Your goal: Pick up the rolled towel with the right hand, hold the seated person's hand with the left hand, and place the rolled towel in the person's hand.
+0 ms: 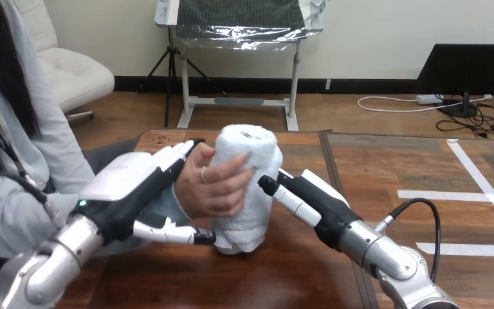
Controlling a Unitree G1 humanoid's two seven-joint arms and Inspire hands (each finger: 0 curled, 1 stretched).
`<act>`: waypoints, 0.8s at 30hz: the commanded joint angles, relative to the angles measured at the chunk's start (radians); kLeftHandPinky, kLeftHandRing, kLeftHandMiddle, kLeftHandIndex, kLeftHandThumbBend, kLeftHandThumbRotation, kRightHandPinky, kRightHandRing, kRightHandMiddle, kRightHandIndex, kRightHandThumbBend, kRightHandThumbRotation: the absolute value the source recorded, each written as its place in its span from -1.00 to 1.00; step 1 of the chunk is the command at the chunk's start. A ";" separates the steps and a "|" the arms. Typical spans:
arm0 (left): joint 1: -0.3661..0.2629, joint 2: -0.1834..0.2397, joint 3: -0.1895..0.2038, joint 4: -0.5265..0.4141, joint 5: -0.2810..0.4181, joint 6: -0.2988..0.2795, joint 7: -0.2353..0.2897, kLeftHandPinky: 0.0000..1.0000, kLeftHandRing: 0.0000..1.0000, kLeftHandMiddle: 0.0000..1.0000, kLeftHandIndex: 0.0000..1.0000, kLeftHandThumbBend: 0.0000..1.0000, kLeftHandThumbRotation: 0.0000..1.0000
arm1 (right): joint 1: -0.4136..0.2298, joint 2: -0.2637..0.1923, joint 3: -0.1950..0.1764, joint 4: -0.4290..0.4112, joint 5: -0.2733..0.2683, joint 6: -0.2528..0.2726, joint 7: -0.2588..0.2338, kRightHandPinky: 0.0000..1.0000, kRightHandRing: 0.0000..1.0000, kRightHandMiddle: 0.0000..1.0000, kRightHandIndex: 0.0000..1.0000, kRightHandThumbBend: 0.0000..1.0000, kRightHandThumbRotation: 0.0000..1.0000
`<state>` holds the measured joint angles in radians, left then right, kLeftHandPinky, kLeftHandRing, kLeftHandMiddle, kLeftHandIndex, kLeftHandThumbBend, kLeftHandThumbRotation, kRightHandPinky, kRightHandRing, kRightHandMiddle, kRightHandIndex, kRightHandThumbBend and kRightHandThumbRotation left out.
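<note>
The rolled white towel [247, 154] stands upright at the table's middle, its lower end on the wood. The person's hand [215, 187] comes in from the left and wraps around the towel's front. My left hand [132, 183] is open around the person's hand from the left, with fingers along its back and the thumb [173, 233] beneath the wrist. My right hand [315, 203] is at the towel's right side; its thumb [282, 193] rests against the towel's front edge and its fingers pass behind the roll.
The wooden table [283, 277] has a seam running down its middle [334, 174]. White tape lines [482, 183] mark its right half. The person sits close at the table's left side.
</note>
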<state>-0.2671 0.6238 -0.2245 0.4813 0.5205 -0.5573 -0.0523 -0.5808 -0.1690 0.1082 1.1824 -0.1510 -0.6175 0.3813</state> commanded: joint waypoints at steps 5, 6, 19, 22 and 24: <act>0.048 -0.013 0.050 -0.096 -0.051 -0.020 0.026 0.85 0.97 1.00 1.00 1.00 0.32 | -0.014 -0.032 -0.030 -0.053 0.024 -0.065 -0.012 1.00 1.00 1.00 1.00 1.00 1.00; 0.058 -0.018 0.053 -0.100 -0.056 -0.026 0.031 0.85 0.98 1.00 1.00 1.00 0.32 | -0.011 -0.032 -0.035 -0.056 0.033 -0.073 -0.004 1.00 1.00 1.00 1.00 1.00 1.00; 0.150 -0.061 0.082 -0.160 -0.071 -0.063 0.101 0.86 1.00 1.00 1.00 1.00 0.50 | 0.016 -0.050 -0.035 -0.093 0.036 -0.138 -0.037 1.00 1.00 1.00 1.00 1.00 1.00; 0.172 -0.086 0.091 -0.153 -0.081 -0.108 0.143 0.85 1.00 1.00 1.00 1.00 0.51 | 0.030 -0.051 -0.040 -0.111 0.042 -0.164 -0.047 1.00 1.00 1.00 1.00 1.00 1.00; 0.183 -0.096 0.094 -0.154 -0.081 -0.125 0.161 0.85 0.99 1.00 1.00 1.00 0.51 | 0.037 -0.051 -0.041 -0.121 0.045 -0.175 -0.050 1.00 1.00 1.00 1.00 1.00 1.00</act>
<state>-0.0851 0.5654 -0.1662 0.3840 0.4645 -0.6277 0.0502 -0.5304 -0.2057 0.0963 1.1357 -0.1265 -0.7376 0.3563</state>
